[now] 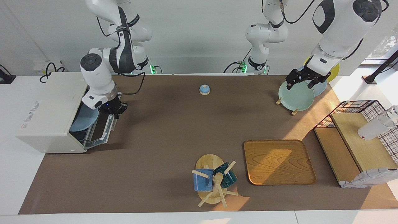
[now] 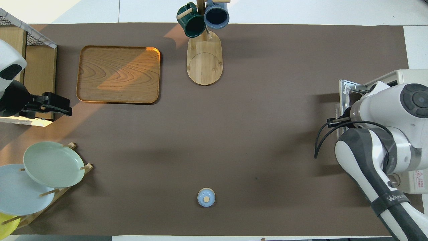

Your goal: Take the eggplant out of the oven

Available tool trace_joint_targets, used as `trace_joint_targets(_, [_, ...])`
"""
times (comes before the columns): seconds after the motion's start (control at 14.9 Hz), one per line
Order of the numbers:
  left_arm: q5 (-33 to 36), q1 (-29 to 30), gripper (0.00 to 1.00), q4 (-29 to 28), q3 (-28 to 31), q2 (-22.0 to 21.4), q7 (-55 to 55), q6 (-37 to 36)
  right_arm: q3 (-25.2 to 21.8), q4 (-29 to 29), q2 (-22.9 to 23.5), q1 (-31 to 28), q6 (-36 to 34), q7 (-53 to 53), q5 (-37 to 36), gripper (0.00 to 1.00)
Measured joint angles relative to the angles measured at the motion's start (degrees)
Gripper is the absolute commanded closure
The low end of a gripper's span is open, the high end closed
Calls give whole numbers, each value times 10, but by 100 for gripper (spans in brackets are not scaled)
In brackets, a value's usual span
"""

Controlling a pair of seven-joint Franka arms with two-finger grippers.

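Right gripper (image 1: 113,111) is at the free edge of the oven (image 1: 46,105) door (image 1: 100,129), fingers pinched together on it. The door is only partly open, its opening facing the middle of the table.

You can't see the eggplant in either view. My read: it's inside the oven, under the roof. A broad part of a blue plate (image 1: 81,121) shows in the mouth, so the eggplant probably sits on that, deeper in. Its long axis can't be told from here.

The relation that matters: the cavity lies from the right fingers toward the right arm's end of the table, just past the door they hold. So the reach is a flat, sideways entry over the lowered door, not a drop from above.

The right arm is the nearer one by far. Left gripper (image 1: 306,81) waits with fingers apart high up between the wooden tray and the green plate (image 1: 295,96) in the rack at the left arm's end, well apart from the oven.

Expect to let go of the door before you go in.
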Motion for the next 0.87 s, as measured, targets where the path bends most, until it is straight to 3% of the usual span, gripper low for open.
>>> trace_joint_targets(0.34, [0, 0, 0, 0, 0, 0, 0, 0, 1, -32, 12, 7, 64, 17, 1, 100])
trace_joint_targets(0.87, [0, 0, 0, 0, 0, 0, 0, 0, 1, -37, 52, 11, 98, 47, 1, 100])
